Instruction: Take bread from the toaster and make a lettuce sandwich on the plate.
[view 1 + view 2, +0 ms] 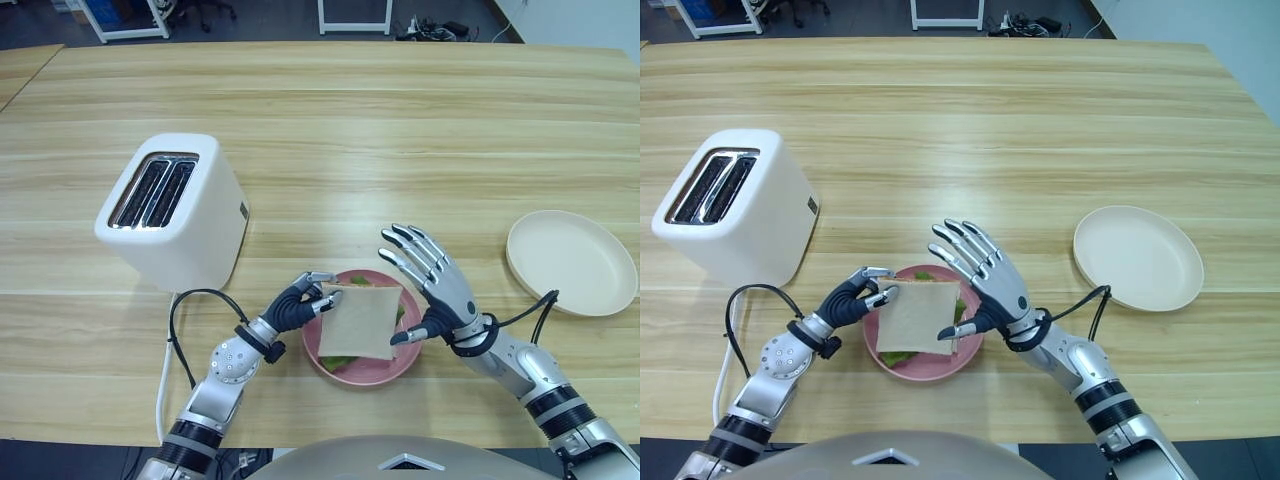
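Note:
A pale bread slice (362, 320) lies on top of green lettuce (335, 362) on the pink plate (368, 377) near the table's front edge. My left hand (298, 305) is at the plate's left side, its curled fingers pinching the slice's far-left corner. My right hand (438, 285) stands at the plate's right side, fingers spread and raised, with the thumb tip touching the slice's right edge. The white toaster (180, 220) sits to the left, and its two slots look empty.
A cream plate (570, 262) rests at the right of the wooden table (340, 130). The toaster's white cable (175, 330) loops down past my left forearm to the table's front edge.

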Available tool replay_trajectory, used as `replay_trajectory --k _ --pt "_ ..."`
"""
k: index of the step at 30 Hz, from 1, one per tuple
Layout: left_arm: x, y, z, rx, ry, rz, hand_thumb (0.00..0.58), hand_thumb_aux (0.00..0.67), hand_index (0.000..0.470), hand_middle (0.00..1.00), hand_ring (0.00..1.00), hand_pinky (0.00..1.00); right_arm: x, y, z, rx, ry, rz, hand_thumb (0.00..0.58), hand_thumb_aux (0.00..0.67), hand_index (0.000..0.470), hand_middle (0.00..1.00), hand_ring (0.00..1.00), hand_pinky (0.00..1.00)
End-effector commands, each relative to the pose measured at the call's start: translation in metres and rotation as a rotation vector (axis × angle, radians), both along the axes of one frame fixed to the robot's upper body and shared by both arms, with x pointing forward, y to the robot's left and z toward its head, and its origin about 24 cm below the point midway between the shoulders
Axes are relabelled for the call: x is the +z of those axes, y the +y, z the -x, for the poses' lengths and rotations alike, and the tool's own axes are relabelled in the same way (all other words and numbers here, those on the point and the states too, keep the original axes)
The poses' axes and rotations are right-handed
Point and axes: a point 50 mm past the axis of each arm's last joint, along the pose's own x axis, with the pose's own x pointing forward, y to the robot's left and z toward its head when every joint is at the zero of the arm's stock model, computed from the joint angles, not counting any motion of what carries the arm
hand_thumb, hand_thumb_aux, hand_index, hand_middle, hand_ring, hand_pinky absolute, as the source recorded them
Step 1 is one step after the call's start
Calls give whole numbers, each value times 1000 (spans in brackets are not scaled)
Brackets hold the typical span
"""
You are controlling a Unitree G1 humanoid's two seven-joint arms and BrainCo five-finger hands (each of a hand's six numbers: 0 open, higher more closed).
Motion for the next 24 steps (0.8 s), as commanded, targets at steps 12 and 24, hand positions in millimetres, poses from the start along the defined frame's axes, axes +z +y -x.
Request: replay_trajectory --k 12,24 --pt "-23 -8 -17 77 -34 -113 580 670 470 1000 1000 1000 -44 -10 45 293 552 228 0 0 0 0 0 0" --pt "1 -5 -19 150 -229 -155 554 528 370 875 875 875 -91 -23 32 143 727 580 0 0 0 0 0 0"
